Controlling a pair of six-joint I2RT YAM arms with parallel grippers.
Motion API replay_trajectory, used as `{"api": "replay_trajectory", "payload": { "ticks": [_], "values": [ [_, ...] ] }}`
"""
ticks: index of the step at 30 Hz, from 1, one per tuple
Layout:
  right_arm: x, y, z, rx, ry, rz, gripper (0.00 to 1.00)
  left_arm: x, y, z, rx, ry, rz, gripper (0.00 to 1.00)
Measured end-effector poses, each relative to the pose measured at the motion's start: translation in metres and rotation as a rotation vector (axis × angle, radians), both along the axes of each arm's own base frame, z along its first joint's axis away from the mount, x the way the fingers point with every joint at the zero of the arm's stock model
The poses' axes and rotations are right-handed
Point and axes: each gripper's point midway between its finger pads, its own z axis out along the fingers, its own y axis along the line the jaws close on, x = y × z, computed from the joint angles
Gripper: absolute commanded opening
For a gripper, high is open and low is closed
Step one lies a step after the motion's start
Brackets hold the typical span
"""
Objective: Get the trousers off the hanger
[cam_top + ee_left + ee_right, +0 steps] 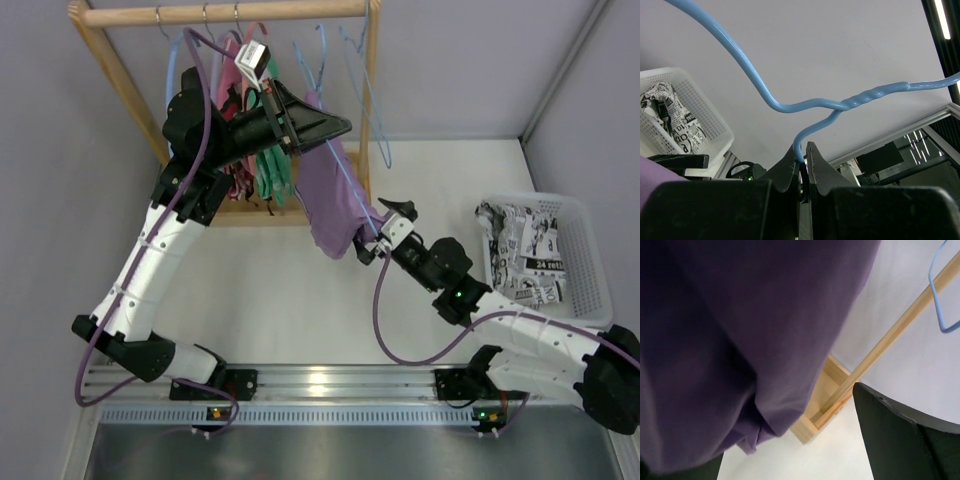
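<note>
The right arm stretches low over the table [300,300], forearm angled far-left. The right gripper [381,231] has its jaws spread wide at the near-right edge of the trousers [328,200], with cloth between the fingers but not pinched. The lilac trousers hang draped over the hanger [351,184], their length falling toward the table. The hanger's wire slants from far-left to near-right. Farther back, the left arm rises steeply and bends right. The left gripper [343,127] has its jaws clenched on the hanger's wire beside the wooden rack [372,60].
</note>
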Motion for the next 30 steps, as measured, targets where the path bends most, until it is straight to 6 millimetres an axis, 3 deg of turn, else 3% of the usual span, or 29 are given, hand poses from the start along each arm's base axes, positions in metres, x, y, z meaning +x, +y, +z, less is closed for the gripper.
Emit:
{"api": "replay_trajectory", "payload": {
  "ticks": [13, 30],
  "values": [
    [0.010, 0.010, 0.042, 0.050, -0.083, -0.001, 0.99, 0.000, 0.000, 0.001, -0.004, 0.003, 0.000, 0.00],
    [-0.015, 0.025, 0.031, -0.041, -0.029, 0.161, 0.99, 0.000, 0.001, 0.001, -0.006, 0.009, 0.000, 0.00]
  ]
}}
